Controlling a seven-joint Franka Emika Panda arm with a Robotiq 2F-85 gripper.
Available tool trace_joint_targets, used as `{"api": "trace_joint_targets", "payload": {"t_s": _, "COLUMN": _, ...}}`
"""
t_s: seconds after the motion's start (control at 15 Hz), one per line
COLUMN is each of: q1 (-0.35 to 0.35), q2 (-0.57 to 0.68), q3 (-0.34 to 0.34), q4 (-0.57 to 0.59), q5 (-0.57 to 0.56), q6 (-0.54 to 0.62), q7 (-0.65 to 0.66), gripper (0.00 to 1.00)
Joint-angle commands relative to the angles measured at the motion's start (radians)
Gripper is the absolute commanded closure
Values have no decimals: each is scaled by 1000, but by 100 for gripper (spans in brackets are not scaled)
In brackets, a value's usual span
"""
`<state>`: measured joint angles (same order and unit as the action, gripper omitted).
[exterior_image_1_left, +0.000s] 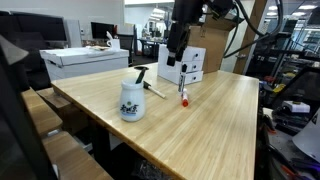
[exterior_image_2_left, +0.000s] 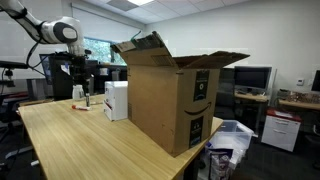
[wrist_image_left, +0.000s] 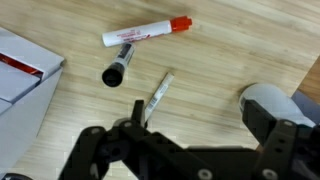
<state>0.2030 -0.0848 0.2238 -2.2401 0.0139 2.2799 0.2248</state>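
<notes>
My gripper (wrist_image_left: 200, 120) is open and empty, hovering above a wooden table (exterior_image_1_left: 200, 120). In the wrist view a white marker with a red cap (wrist_image_left: 147, 32), an upright black marker (wrist_image_left: 118, 65) and a thin silver stick (wrist_image_left: 160, 95) are on the wood ahead of the fingers. A white jar (wrist_image_left: 265, 100) sits by one finger. In an exterior view the gripper (exterior_image_1_left: 176, 55) hangs above the markers (exterior_image_1_left: 184, 97), with the white jar (exterior_image_1_left: 131, 100) nearby. The gripper (exterior_image_2_left: 78, 75) also shows far off in an exterior view.
A small white box (exterior_image_1_left: 190, 65) stands on the table close to the gripper and shows in the wrist view (wrist_image_left: 25, 70). A large open cardboard box (exterior_image_2_left: 170, 95) stands on the table. A white printer-like box (exterior_image_1_left: 85, 62) sits on a neighbouring desk.
</notes>
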Motion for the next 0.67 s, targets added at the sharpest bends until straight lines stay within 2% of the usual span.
{"api": "trace_joint_targets", "payload": {"t_s": 0.0, "q1": 17, "q2": 10, "q3": 12, "q4": 54, "q5": 16, "q6": -18, "q7": -45, "gripper": 0}}
{"api": "trace_joint_targets", "payload": {"t_s": 0.6, "q1": 80, "q2": 92, "q3": 57, "q4": 144, "q5": 63, "q6": -6, "q7": -137, "gripper": 0}}
